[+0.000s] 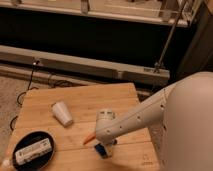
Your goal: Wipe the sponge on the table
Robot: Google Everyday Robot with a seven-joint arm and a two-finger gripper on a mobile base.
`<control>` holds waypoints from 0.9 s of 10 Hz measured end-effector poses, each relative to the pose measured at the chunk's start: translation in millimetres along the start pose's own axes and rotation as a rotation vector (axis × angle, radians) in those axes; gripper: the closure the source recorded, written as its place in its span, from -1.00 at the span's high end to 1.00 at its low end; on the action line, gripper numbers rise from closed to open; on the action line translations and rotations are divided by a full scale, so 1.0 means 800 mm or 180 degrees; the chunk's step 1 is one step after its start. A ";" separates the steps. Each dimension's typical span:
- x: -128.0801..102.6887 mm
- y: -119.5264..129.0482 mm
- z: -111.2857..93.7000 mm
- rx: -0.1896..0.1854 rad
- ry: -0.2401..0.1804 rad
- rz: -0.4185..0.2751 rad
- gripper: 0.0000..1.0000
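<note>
the sponge (102, 150), a small dark-blue patch, sits close to the near edge of the table (90, 100), a little right of centre. it is mostly covered by the gripper (104, 146), which comes down on it from above. so little of the sponge shows that its long axis, and the way it points, cannot be told. the jaws are drawn together, clamped on the sponge. whether it presses on the wood or hangs just above it cannot be told.

just beside the gripper, on the camera's left, a thin orange stick (89, 139) lies on the table. its long axis slants from lower left up to the right, and its upper end is hidden behind the wrist. the white arm (142, 117) reaches in from the right, sloping down and leftward from the robot's bulky pale body (192, 125), which fills the lower right corner.

farther left, well apart from the sponge, a white cup (62, 113) lies on its side, its length slanting from upper left to lower right. at the near left corner a round black pan (22, 140) holds a white oblong object (33, 150). the table's planks run left to right.

beyond the table, dark cables (30, 82) trail over the speckled floor at left. a long grey rail (90, 65) crosses behind, and a thin pole (172, 35) rises toward the upper right.
</note>
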 end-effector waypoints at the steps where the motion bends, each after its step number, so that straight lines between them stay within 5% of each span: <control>1: 0.005 -0.007 -0.004 0.0040 0.0027 0.0031 0.02; 9: 0.003 -0.038 0.003 0.0099 0.0188 0.0089 0.02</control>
